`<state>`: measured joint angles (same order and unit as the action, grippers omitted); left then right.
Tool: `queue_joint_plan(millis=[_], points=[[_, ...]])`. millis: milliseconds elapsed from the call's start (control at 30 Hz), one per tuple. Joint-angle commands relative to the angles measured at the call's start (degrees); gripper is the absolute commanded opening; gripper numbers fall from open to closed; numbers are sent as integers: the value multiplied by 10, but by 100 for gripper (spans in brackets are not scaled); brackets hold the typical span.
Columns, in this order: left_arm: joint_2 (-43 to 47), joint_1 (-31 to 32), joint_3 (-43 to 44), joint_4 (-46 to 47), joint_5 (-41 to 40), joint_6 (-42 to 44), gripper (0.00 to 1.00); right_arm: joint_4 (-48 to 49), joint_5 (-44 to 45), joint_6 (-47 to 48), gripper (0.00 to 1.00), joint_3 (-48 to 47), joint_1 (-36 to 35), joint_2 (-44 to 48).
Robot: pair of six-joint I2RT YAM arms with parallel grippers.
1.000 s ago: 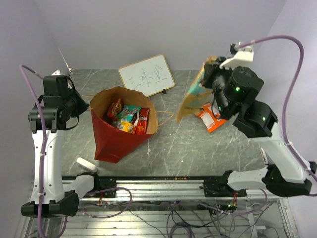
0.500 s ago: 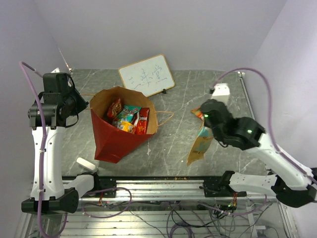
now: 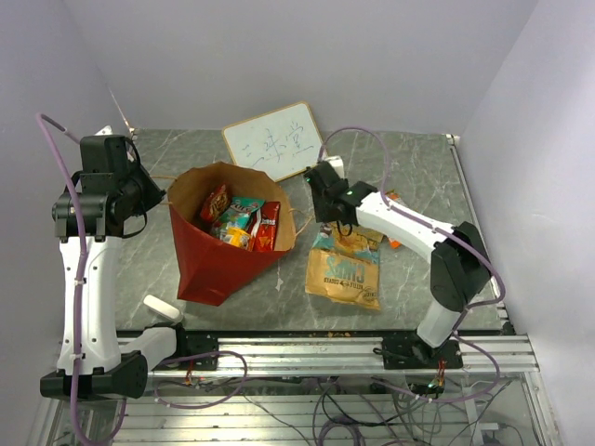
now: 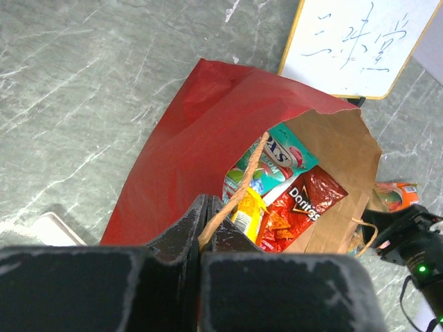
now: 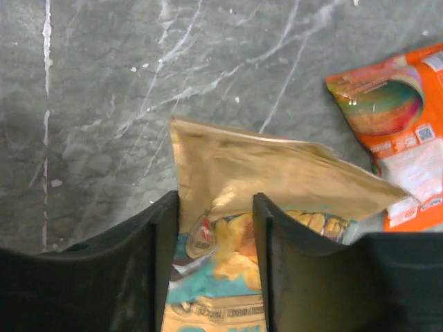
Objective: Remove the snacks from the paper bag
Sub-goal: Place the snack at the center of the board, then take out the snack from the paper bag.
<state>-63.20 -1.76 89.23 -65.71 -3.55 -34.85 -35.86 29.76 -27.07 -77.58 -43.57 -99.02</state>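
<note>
Top view: I see right gripper (image 5: 216, 207) stretched low over packet (image 3: 346, 274), jaws narrowly apart; left gripper (image 4: 205, 223) raised, pinching bag handle (image 4: 246, 181).

Grey marble-veined worktop (image 3: 418, 163), plain pale lilac walls (image 3: 279, 56) behind and at both sides, aluminium rail (image 3: 307, 342) along near edge. Soft even light.

One packet (image 5: 277, 180) is found between the right fingers (image 5: 156, 263); another packet (image 5: 387, 117) is noted beyond, rightward. Snacks (image 4: 297, 200) are seen in the paper bag (image 4: 194, 131), ahead of the left fingers (image 4: 180, 235).
</note>
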Motion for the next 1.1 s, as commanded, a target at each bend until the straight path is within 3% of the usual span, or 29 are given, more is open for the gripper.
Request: queue_joint_plan(millis=[0,67,233,467,767,933,1067], points=[[5,0,16,12,-1,18,7,52,-181,47,60,-16,51,29],[10,0,11,22,9,26,7,52,-248,41,74,8,79,58],[24,0,-7,48,31,40,7,44,-336,51,86,71,113,147],[37,0,-15,68,49,83,7,-27,-371,31,86,3,116,159],[44,0,-22,54,27,75,7,-156,-288,28,86,-161,114,102],[50,0,-44,18,-18,45,7,-207,-231,70,85,-251,55,56],[58,0,-63,22,-9,38,7,-203,-288,39,79,-291,-3,4]])
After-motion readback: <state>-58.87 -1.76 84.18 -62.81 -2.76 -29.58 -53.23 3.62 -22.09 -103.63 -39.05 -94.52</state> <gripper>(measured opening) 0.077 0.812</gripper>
